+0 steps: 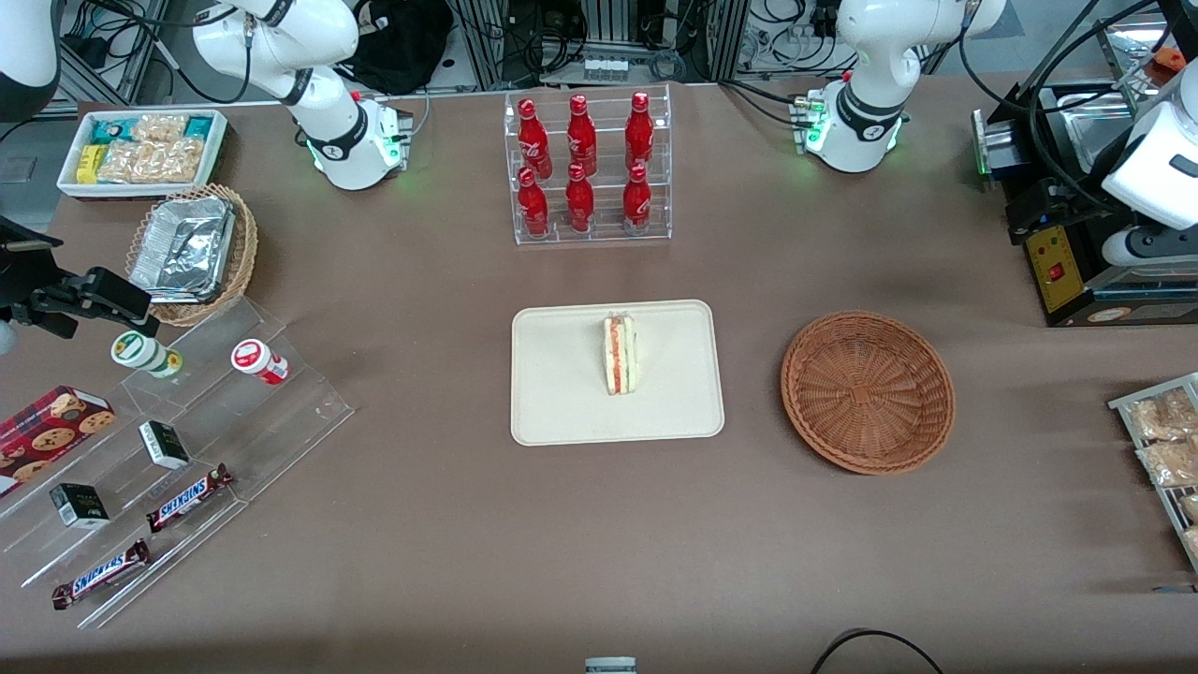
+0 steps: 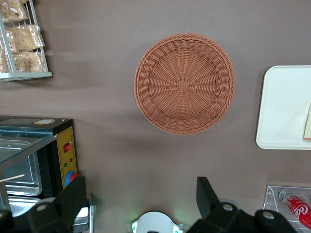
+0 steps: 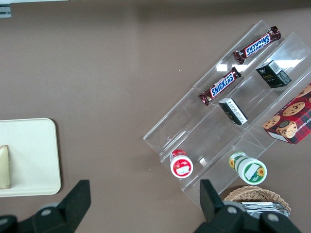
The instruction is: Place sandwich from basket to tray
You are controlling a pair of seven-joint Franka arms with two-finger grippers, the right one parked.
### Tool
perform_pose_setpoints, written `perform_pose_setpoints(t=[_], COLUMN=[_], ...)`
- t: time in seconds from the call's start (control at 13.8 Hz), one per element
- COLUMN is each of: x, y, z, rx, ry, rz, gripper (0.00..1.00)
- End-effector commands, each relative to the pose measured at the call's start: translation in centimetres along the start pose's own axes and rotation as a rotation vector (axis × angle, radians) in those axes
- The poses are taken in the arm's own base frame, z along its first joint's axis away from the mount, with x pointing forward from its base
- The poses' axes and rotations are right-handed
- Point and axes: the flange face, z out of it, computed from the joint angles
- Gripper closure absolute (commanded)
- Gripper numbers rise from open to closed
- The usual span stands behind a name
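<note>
The sandwich, a white bread wedge with red and green filling, stands on edge in the middle of the cream tray. Beside the tray, toward the working arm's end of the table, sits the round brown wicker basket with nothing in it. In the left wrist view, my gripper hangs high over bare table between the basket and the arm's base. Its fingers stand wide apart and open, holding nothing. One end of the tray and a sliver of the sandwich also show there.
A clear rack of red bottles stands farther from the camera than the tray. A black appliance with a yellow panel and a wire rack of snack bags sit at the working arm's end. A stepped acrylic display, foil-lined basket and white bin lie toward the parked arm's end.
</note>
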Motion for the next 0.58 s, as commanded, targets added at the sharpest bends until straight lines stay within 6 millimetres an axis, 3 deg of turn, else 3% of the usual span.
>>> perform_pose_setpoints(t=[0.0, 0.22, 0.36, 0.51], x=[-1.0, -0.8, -0.9, -0.8], y=[-0.5, -0.2, -2.1, -1.9], z=[-0.6, -0.6, -0.6, -0.4], rx=[-0.006, -0.030, -0.073, -0.064], ry=[-0.015, -0.012, -0.023, -0.026], rz=[-0.012, -0.001, -0.035, -0.040], gripper=[0.00, 0.00, 0.00, 0.00])
